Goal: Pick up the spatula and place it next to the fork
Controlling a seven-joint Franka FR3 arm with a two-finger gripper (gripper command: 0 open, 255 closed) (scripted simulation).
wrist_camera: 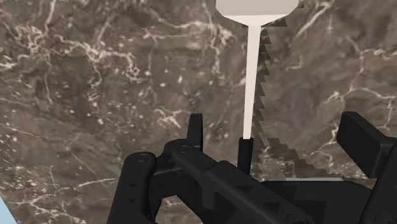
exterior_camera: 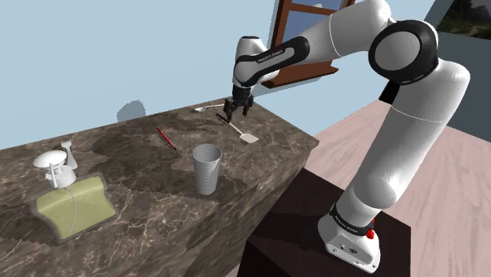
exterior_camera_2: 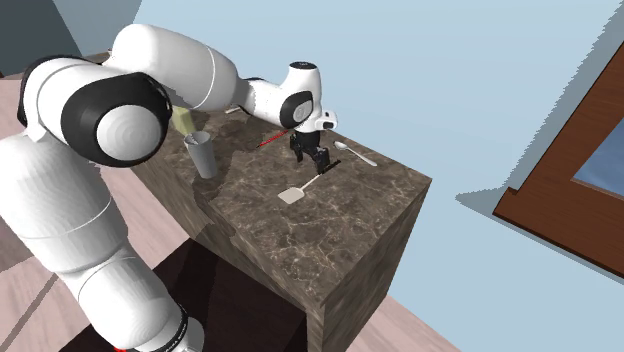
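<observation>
A white spatula (exterior_camera: pixel 247 137) lies flat on the dark marble counter (exterior_camera: pixel 142 189), blade toward the counter's front edge. My gripper (exterior_camera: pixel 234 115) hangs low over the handle's end. In the wrist view the thin handle (wrist_camera: pixel 254 83) runs from the blade (wrist_camera: pixel 257 7) down between my fingers (wrist_camera: pixel 195 129), which stand well apart without touching it, so my gripper (wrist_camera: pixel 277 135) is open. The white spoon (exterior_camera: pixel 208 106) lies just beyond the gripper near the far edge. In the second exterior view the spatula (exterior_camera_2: pixel 294 193), the gripper (exterior_camera_2: pixel 318 160) and the spoon (exterior_camera_2: pixel 356 153) sit close together.
A red pen (exterior_camera: pixel 166 138) lies to the shoulder view's left of the gripper. A grey ribbed cup (exterior_camera: pixel 207 168) stands nearer the front edge. Far left are a white dispenser (exterior_camera: pixel 55 165) and a pale green dish (exterior_camera: pixel 72 206). The counter drops off well past the spatula blade.
</observation>
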